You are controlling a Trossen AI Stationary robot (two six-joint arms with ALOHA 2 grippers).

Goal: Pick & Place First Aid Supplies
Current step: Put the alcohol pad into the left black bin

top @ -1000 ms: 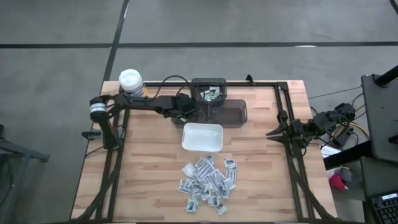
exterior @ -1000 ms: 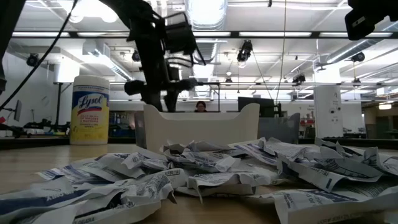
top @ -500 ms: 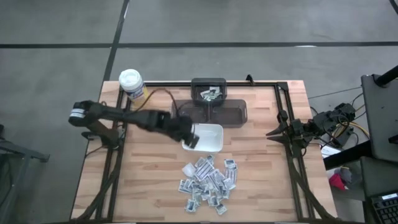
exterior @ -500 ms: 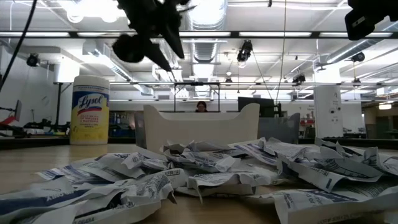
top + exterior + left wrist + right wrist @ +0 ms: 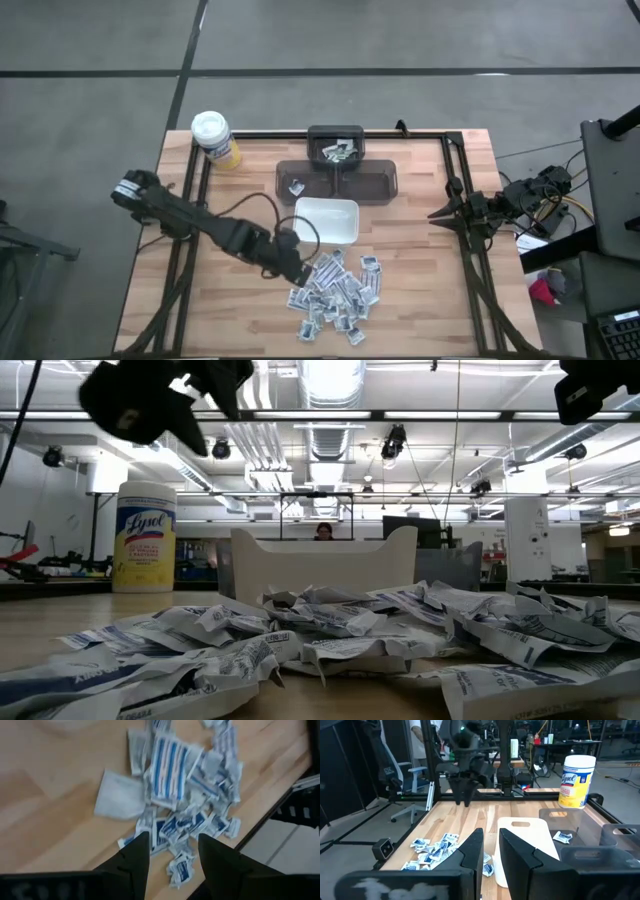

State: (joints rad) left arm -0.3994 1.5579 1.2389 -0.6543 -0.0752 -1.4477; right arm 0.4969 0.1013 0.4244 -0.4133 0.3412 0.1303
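The first aid supplies (image 5: 335, 290) lie in a loose heap of small white and blue packets on the wooden table, near its front edge. One more packet (image 5: 296, 186) rests in the dark tray (image 5: 370, 182), and a few lie in the small dark bin (image 5: 336, 150) behind it. My left gripper (image 5: 297, 274) hangs open above the heap's left edge, slanting down. Its fingers (image 5: 137, 852) hold nothing, and packets (image 5: 172, 827) show below the gap. My right gripper (image 5: 437, 213) waits at the table's right edge, its fingers (image 5: 472, 851) slightly apart and empty.
A white rectangular dish (image 5: 326, 221) sits between the heap and the dark tray. A yellow canister with a white lid (image 5: 213, 135) stands at the far left corner. Bare wood lies left and right of the heap. A black frame rail (image 5: 470, 240) runs along the right side.
My left gripper has swung from above the dark tray toward the table's near edge, past the white dish's left end, and now hangs over the heap's left edge. It turned as it went. A packet now shows in the tray where the gripper was.
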